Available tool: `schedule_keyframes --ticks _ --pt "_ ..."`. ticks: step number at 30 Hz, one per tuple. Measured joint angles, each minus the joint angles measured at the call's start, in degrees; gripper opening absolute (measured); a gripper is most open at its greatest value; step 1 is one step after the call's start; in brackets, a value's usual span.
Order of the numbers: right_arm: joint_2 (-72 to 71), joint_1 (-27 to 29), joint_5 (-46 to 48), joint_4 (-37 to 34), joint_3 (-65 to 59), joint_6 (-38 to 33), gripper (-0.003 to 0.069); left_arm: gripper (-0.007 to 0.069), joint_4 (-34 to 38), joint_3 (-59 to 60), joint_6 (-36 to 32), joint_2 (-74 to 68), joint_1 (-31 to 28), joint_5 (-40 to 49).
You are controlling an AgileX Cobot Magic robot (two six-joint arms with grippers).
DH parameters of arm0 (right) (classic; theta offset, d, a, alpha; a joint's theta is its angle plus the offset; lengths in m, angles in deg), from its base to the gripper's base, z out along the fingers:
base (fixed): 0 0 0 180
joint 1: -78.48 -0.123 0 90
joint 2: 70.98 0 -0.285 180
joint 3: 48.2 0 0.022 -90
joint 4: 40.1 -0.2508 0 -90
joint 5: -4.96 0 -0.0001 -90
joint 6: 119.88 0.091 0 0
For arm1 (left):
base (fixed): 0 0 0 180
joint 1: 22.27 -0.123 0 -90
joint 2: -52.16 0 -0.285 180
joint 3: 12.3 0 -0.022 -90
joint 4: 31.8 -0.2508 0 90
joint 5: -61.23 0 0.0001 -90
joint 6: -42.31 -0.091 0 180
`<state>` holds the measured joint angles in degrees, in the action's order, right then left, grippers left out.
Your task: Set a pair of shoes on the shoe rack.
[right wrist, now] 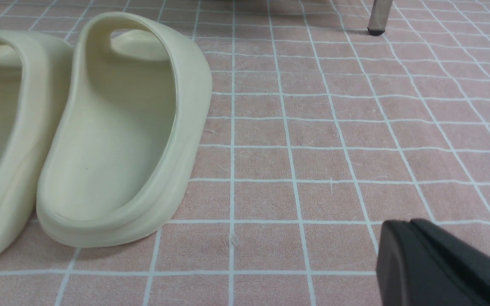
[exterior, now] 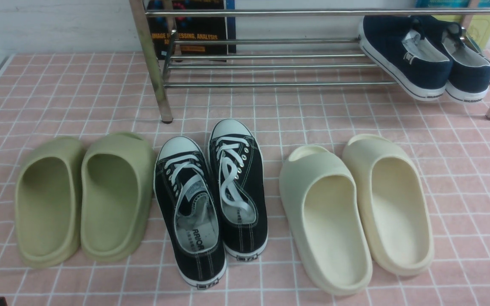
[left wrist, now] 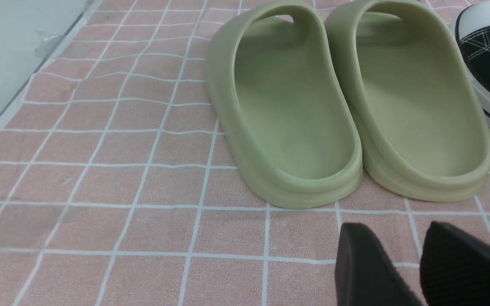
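The pair of shoes point(exterior: 425, 57), navy slip-ons with white soles, sits side by side on the lower bars at the right end of the shoe rack point(exterior: 266, 55), heels toward the camera and tilted downward. In front of the rack, on the pink checked bench point(exterior: 79, 93), lie three other pairs in a row: black lace-up sneakers point(exterior: 211, 204) before the rack's left leg, cream slides point(exterior: 355, 208) before its right part, and green slides point(exterior: 85, 197) out beyond its left leg. The left end effector point(left wrist: 417, 263) hovers near the green slides' heels, jaws slightly parted and empty. The right end effector point(right wrist: 415, 255), near the cream slides, is closed on nothing.
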<state>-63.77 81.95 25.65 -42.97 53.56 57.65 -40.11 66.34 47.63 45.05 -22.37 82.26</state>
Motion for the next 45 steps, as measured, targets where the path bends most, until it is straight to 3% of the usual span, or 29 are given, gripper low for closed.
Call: schedule_keyframes --ticks 45 --pt "0.0 0.07 0.0 0.06 0.0 0.02 0.0029 0.024 0.0 0.0 0.0 0.0 0.0 0.0"
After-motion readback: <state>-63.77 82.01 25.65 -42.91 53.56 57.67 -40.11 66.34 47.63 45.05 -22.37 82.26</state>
